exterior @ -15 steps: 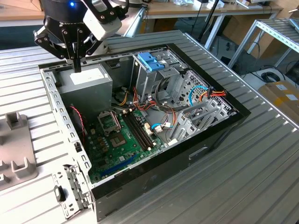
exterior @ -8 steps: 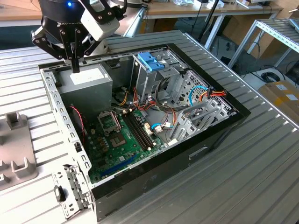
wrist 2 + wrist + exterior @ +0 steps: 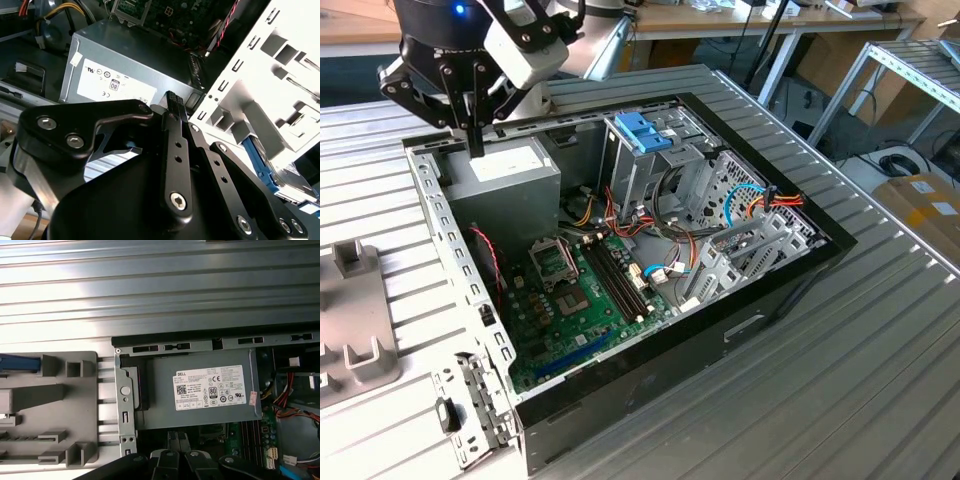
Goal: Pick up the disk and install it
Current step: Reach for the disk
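The disk shows as a blue-edged strip [image 3: 19, 363] standing in the grey slotted holder [image 3: 55, 405] beside the computer case; in the second wrist view its blue side [image 3: 258, 161] runs under the holder's pale wall. My gripper [image 3: 476, 148] hangs over the far left corner of the open case [image 3: 790, 275], just above the grey power-supply box with the white sticker [image 3: 510, 165]. Its fingers [image 3: 172, 439] lie pressed together with nothing between them, and the gripper [image 3: 172, 98] is well apart from the disk.
Inside the case lie the green motherboard [image 3: 575, 310], loose coloured cables [image 3: 760, 200] and a metal drive cage with a blue latch [image 3: 642, 130] on top. The case stands on a ribbed metal table [image 3: 880, 360]. A perforated bracket [image 3: 470, 405] sits at the case's near corner.
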Tool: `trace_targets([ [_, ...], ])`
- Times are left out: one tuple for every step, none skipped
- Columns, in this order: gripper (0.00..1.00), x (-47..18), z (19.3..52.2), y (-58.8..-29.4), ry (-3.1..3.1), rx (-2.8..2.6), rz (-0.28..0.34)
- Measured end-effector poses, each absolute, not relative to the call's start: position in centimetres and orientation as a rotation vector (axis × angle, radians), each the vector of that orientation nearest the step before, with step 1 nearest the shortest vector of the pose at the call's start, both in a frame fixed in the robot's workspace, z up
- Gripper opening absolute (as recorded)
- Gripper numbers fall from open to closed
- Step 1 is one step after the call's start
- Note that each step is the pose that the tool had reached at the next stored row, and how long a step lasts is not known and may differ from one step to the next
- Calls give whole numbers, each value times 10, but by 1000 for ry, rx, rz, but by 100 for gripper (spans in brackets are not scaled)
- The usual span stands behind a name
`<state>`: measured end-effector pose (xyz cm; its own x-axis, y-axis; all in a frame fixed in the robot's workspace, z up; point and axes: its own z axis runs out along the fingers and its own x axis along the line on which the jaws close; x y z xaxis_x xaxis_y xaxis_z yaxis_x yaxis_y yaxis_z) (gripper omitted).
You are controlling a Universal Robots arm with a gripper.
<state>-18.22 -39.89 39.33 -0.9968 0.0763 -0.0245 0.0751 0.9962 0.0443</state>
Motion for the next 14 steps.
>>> trace_targets([
  [10, -183, 393, -399, 3112, 118, 68],
  [10, -183, 393, -399, 3112, 118, 68],
  [10, -184, 393, -399, 3112, 118, 68],
  [10, -185, 393, -399, 3112, 118, 68],
  [10, -186, 393, -399, 3112, 118, 68],
  [10, -187, 393, -399, 3112, 118, 68],
  [10, -188, 393, -399, 3112, 118, 68],
  [10, -190, 393, -399, 3112, 118, 68],
  [10, -191, 393, -399, 3112, 118, 68],
  [10, -191, 393, -399, 3112, 118, 68],
  [10, -192, 393, -399, 3112, 118, 68],
  [10, -193, 393, -399, 3112, 118, 68],
  [10, -195, 393, -399, 3112, 118, 68],
  [10, -195, 393, -399, 3112, 118, 68],
])
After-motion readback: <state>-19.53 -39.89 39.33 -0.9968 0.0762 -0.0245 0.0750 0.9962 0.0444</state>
